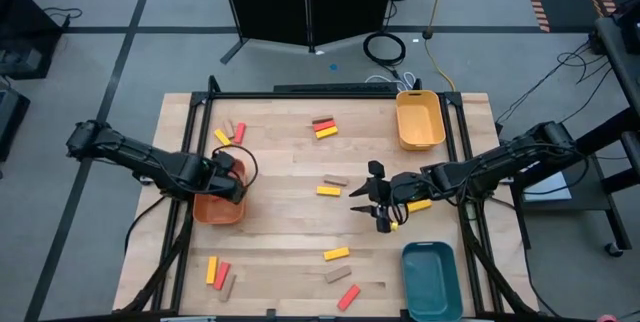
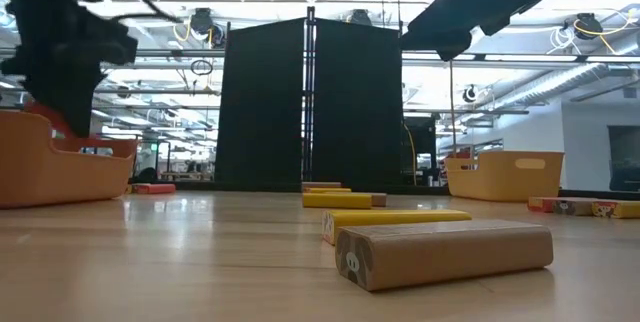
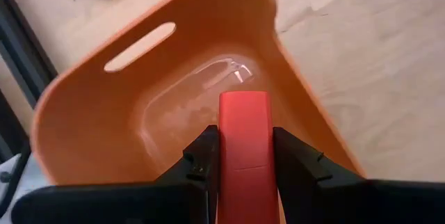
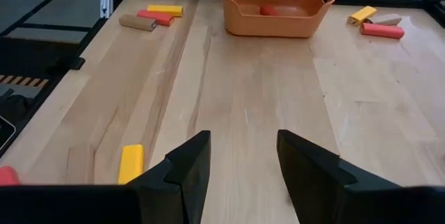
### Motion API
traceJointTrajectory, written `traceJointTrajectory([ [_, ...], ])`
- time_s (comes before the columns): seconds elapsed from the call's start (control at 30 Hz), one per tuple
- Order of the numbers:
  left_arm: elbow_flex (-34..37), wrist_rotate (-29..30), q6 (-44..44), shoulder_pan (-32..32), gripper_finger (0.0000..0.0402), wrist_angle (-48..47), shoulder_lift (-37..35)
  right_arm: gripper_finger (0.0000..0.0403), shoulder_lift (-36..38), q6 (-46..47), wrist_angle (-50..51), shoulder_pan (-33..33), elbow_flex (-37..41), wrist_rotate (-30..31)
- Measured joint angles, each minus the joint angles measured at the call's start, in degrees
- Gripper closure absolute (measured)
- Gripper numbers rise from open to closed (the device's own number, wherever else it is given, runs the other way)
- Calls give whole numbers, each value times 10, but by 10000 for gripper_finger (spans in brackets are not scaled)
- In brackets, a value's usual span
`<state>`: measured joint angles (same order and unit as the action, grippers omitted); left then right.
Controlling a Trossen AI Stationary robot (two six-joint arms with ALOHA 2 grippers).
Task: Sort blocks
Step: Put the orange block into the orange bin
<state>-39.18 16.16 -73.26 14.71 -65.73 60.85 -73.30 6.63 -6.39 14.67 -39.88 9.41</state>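
Observation:
My left gripper (image 1: 228,169) hangs over the orange tray (image 1: 218,207) at the table's left, shut on a red block (image 3: 245,113). The right wrist view shows another red block (image 4: 273,10) lying inside that tray. My right gripper (image 4: 243,151) stands open over the bare table right of centre, with nothing between its fingers; a yellow block (image 1: 418,204) lies just beside it. More red, yellow and tan blocks lie flat in small groups: far left (image 1: 230,134), far middle (image 1: 323,127), centre (image 1: 330,184), near left (image 1: 218,274) and near middle (image 1: 338,274). My left gripper pinches the red block's two long sides (image 3: 224,147) between its two fingers. The fingers come steeply from above and lie along the block, whose free end (image 3: 245,102) sticks out past the fingertips. The block is lifted clear, pointing down into the orange tray.
A yellow tray (image 1: 419,119) stands at the far right and a teal tray (image 1: 431,280) at the near right. A black metal frame (image 1: 460,142) borders the table. A black panel (image 2: 310,102) stands beyond the far edge.

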Motion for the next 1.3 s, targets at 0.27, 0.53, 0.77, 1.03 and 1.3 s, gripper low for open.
traceJointTrajectory([
  [0.27,26,4,-13,0,310,29,0,243,-78,-4,-174,-19,0,112],
  [0.53,26,0,-10,0,301,34,0,243,-177,-5,-315,-52,0,113],
  [0.77,26,3,-9,0,262,32,0,248,-187,-3,-320,-60,0,110],
  [1.03,22,8,27,0,217,30,0,367,-187,-3,-309,-61,0,81],
  [1.3,-47,45,35,-2,196,-27,0,401,-187,-11,-298,-61,0,67],
])
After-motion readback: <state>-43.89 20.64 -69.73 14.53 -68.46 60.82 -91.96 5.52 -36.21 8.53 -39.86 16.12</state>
